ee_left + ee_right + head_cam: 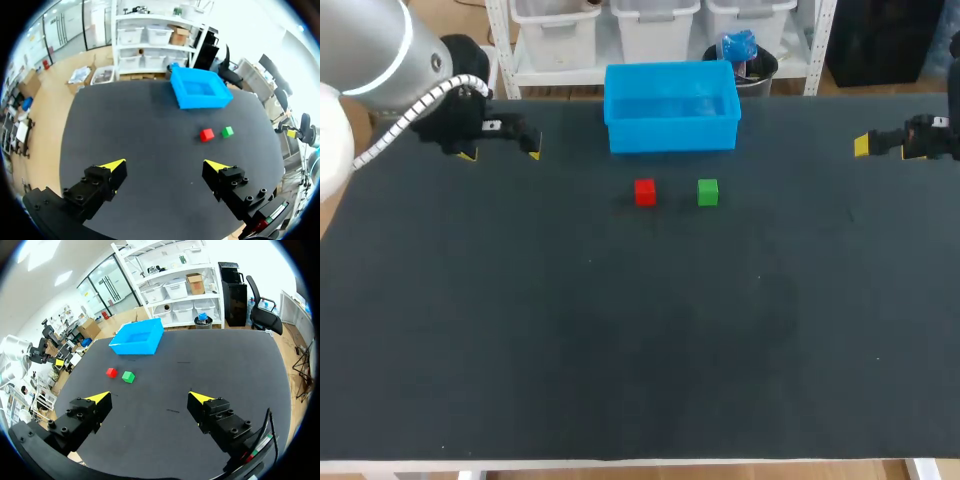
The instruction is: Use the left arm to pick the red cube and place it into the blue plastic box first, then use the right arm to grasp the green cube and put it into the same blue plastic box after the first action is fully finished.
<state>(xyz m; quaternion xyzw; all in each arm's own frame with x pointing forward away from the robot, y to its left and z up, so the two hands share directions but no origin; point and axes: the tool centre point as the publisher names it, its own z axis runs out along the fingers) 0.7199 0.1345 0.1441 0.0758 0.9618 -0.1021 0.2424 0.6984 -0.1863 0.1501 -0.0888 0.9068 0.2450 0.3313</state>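
- The desk point(620, 350) is showing a dark, matte, flat top with a pale strip along its near edge.
- The blue box point(672, 135) is standing at the far middle of the desk. It is a smooth rectangular plastic tub with low walls and an open top.
- The red cube point(645, 192) is sitting on the desk just in front of the box, a small solid block with crisp edges.
- The green cube point(708, 192), the same shape, is sitting near the red one on its right. The two are not touching.
- The left arm point(380, 50) is coming in from the far left corner as a smooth silver tube, with a ribbed white hose point(410, 110) curving along it.
- The left end effector point(165, 165) is hovering over the far left part of the desk, well apart from both cubes. Its blocky black fingers with yellow wedge tips are spread wide and holding nothing.
- The right arm point(930, 140) is showing only a black wrist part at the right border of the head view; the rest is cut off.
- The right end effector point(150, 397) is hanging over the far right of the desk, well apart from the green cube. Its fingers are also spread wide and gripping nothing.
- In the head view both yellow tips of the right end effector are showing.
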